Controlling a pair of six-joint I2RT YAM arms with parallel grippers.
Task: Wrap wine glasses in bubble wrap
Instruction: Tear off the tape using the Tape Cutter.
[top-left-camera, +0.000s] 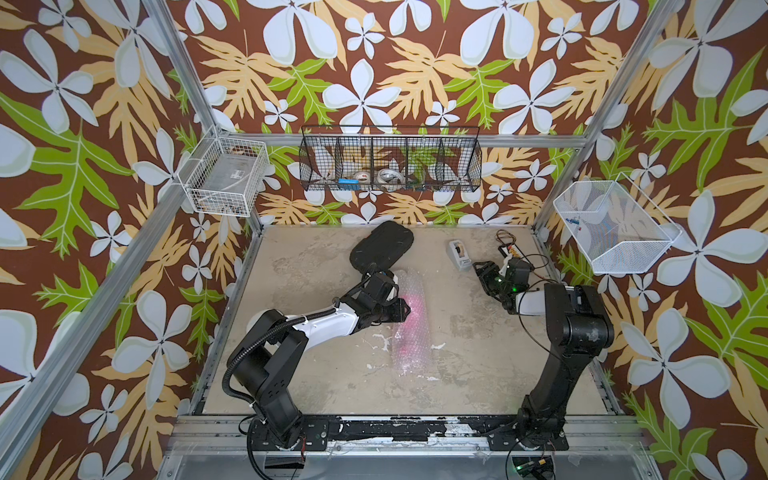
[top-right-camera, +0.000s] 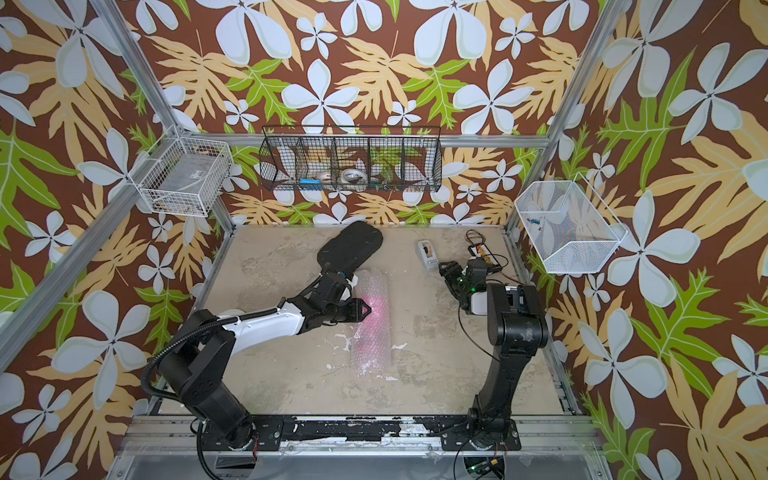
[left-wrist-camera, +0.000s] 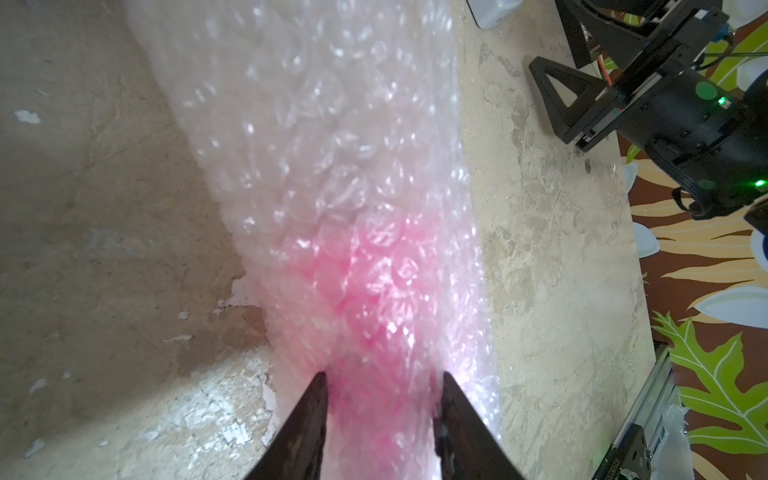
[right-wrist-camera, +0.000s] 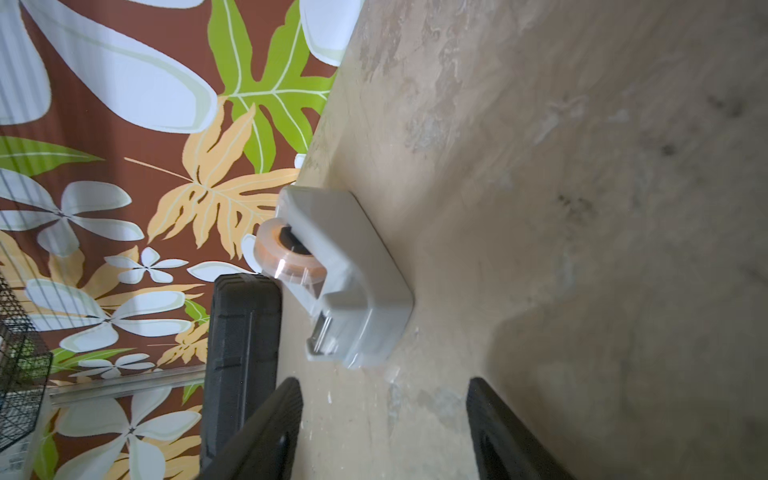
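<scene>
pink goblet, rolled in bubble wrap at table centre, long axis far-to-near, is clamped crosswise by left gripper; right gripper is held wide, empty, pointed at tape dispenser just ahead.

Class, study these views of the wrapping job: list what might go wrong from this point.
1. The bubble wrap is rolled round the pink goblet with no tape visible; if the left tool pinching it lets go, the roll may spring open.
2. The right tool, open and empty, faces the tape dispenser; a bump might slide it away.
</scene>
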